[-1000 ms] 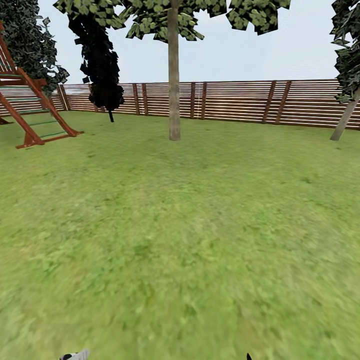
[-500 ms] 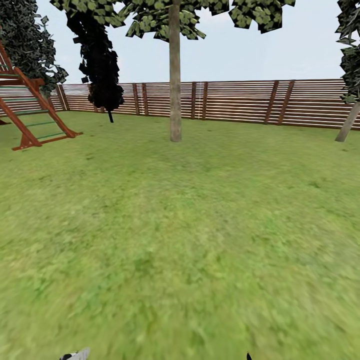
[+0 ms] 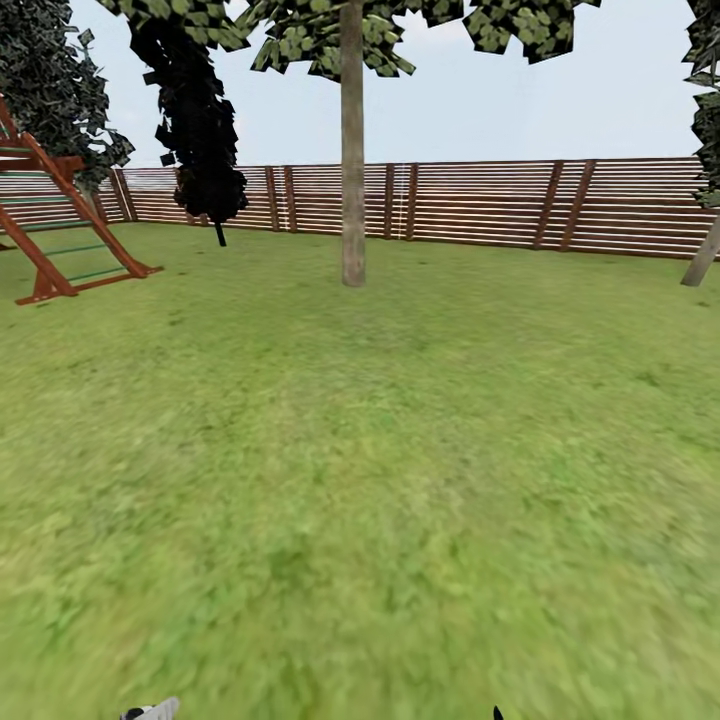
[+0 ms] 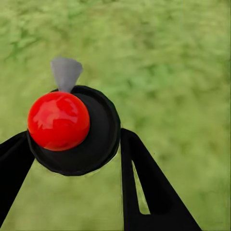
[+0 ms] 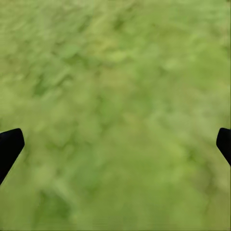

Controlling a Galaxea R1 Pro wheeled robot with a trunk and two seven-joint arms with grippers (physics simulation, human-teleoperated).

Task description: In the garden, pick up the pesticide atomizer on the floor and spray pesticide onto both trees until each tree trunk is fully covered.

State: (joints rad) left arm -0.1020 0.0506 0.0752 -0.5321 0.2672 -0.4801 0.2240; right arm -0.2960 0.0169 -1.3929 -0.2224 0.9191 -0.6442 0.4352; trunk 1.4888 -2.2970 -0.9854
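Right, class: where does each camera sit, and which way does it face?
Head: high, facing forward over grass to a trunk and fence; a dark tip at the bottom edge.
Left wrist: looks down along the left gripper, shut on the atomizer, at grass.
Right wrist: down along the open right gripper at grass.
All share grass.

Lawn – blotchy green. Fence: brown slats. Trunk mottled grey-beige; foliage dark grey-green. Frame red-brown. Between black fingers – a black disc, glossy red ball, grey nozzle.
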